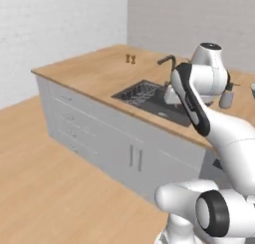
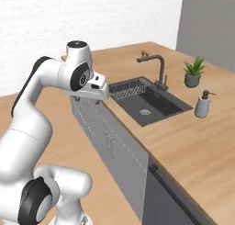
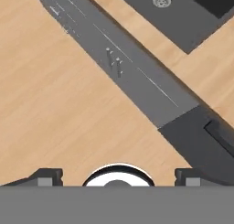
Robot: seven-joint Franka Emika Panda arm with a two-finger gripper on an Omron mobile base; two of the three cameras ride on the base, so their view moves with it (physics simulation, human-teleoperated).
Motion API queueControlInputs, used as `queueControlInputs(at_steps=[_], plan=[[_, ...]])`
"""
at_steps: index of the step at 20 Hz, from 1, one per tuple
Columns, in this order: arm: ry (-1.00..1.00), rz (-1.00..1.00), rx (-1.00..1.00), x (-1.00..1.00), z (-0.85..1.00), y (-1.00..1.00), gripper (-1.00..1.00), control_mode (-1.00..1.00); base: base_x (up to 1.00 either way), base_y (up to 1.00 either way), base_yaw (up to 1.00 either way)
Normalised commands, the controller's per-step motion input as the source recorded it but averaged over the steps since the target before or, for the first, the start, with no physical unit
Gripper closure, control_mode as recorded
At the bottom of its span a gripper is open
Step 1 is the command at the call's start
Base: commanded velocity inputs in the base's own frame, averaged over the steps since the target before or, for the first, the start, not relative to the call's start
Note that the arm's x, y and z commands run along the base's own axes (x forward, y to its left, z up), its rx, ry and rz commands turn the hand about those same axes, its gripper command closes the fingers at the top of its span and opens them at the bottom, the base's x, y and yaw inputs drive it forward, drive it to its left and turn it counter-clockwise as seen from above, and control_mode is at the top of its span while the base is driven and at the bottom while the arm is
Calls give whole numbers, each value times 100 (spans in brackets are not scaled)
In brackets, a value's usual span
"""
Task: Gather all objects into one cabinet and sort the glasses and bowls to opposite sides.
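You are facing a wooden counter with grey cabinet fronts below it, a wood floor in front and white and grey walls behind. None of the cups, the black bowl or the open wall cabinet can be made out in these views, so their place cannot be told from here.

Your tool hangs over the front edge of the counter and points straight down. Its two dark fingertips stand far apart at the bottom of the hand view, wide open with nothing between them.

Directly under the tool you see the floor, the grey cabinet fronts with their small bar handles, and a darker appliance front beside them.

Just beyond the tool lies the dark sink set into the counter, with a dish rack in its far left end and a drain in the basin. Behind the sink stands a dark faucet.

Farther out, past the sink, a soap dispenser and a small potted plant stand on the counter. Two small shakers sit at the far edge, well apart from the tool.
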Motion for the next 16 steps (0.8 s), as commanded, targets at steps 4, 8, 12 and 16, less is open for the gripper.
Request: queueControlInputs(at_steps=[4,8,12,16], plan=[[0,0,0,0,0,0,-100,100,-16,0,100],[0,0,0,0,0,0,-100,100,-1,0,96],[0,0,0,0,0,0,-100,100,59,6,60],[0,0,0,0,0,0,-100,100,100,20,3]])
